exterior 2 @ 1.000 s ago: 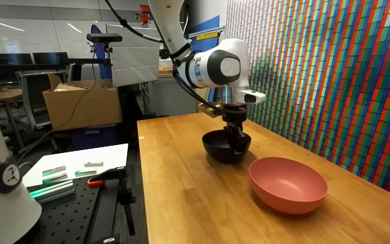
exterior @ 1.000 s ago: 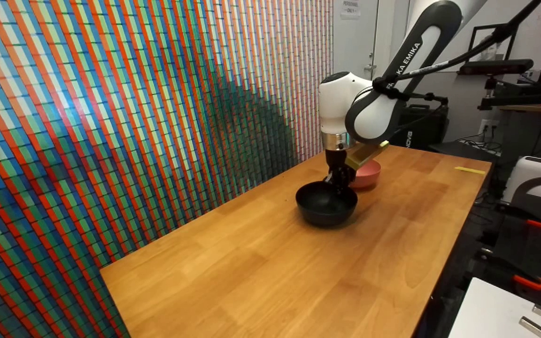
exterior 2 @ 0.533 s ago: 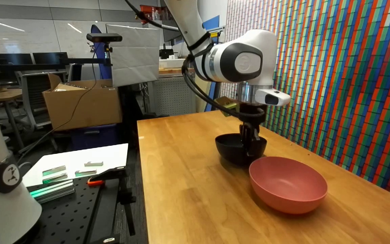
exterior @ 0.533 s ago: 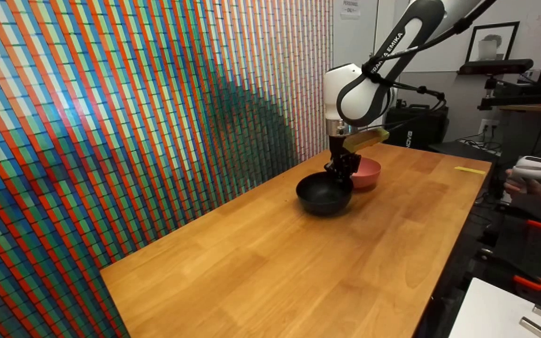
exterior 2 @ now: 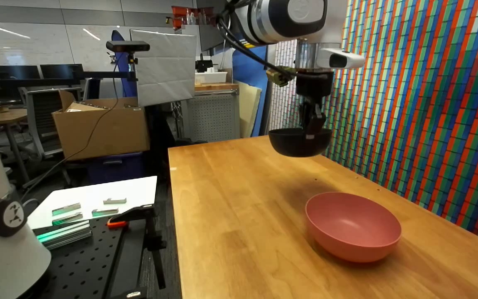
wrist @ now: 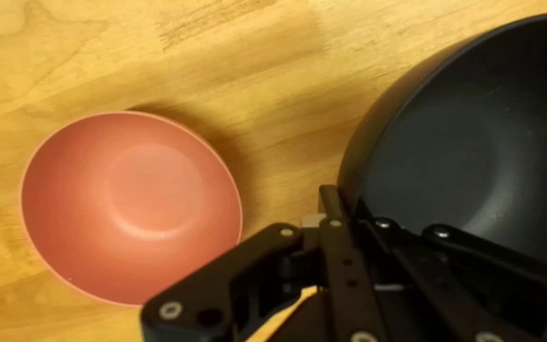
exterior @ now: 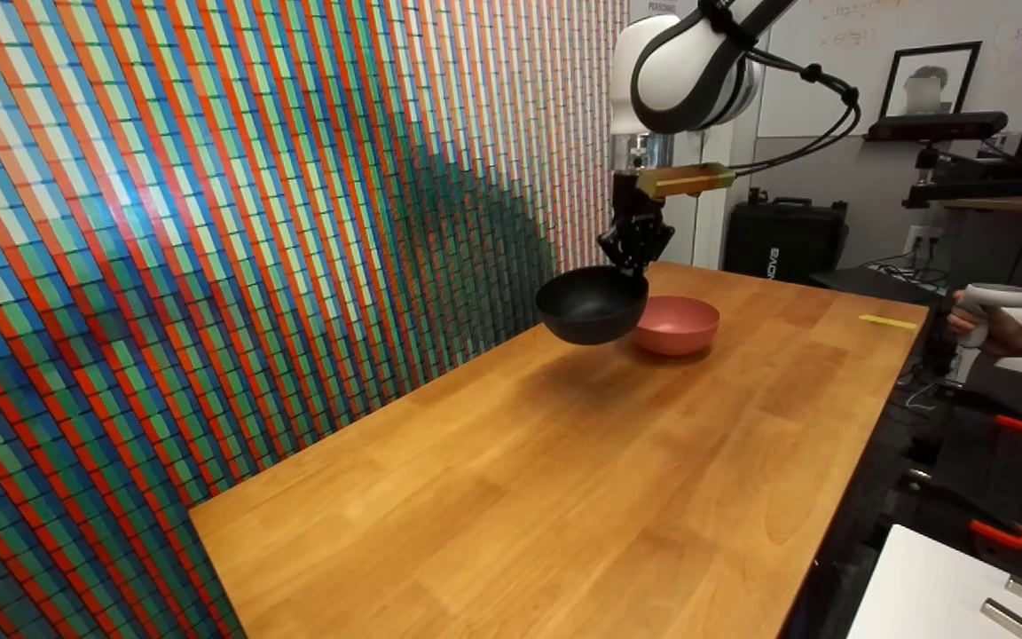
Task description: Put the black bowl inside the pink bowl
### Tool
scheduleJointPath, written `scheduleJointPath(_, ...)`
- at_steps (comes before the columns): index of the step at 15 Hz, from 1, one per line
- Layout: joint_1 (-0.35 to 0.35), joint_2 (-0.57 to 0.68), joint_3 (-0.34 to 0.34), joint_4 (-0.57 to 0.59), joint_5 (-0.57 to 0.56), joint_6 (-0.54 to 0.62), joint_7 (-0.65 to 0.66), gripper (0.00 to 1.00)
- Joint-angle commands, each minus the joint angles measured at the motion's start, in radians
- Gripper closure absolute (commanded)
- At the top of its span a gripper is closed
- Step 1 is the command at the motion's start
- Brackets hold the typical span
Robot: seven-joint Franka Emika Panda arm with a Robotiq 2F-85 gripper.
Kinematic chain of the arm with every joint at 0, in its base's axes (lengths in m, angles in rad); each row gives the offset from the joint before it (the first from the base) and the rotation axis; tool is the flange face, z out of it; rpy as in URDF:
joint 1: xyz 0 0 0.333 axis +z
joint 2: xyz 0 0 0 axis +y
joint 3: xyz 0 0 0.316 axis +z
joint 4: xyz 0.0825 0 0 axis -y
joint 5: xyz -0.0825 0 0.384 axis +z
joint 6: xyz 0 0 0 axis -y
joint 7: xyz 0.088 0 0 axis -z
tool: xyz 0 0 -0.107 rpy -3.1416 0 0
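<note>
Striped wall [exterior: 280, 222] runs along one long edge of wood counter [exterior: 493, 497]. Hanging over counter nr that edge: black bowl [exterior: 591, 306], approx. level, not touching the surface. In an exterior view, pink bowl [exterior: 678, 326] sits upright on counter nr same edge, closer to far wall-side corner, empty. Fingers [wrist: 333, 204] pinch black bowl's rim, one inside, one outside, on side toward pink bowl. Judging by looks: prob. light, stiff, smooth, not very fragile; could slip or pivot at a one-spot hold. Rim's the right grab pt; centre over pink bowl, lower slow b/c a bump could twist it.
</note>
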Motion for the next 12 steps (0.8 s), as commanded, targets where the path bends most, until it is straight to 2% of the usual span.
scheduleJointPath(1,-0.041,-0.064,0.0,0.012,0.022,-0.046,-0.01,0.99)
scheduleJointPath(6,-0.104,-0.097,-0.054,0.012,-0.016,-0.036,0.003,0.99)
scheduleJointPath(12,-0.171,-0.113,-0.115,-0.04,-0.047,-0.032,0.011,0.99)
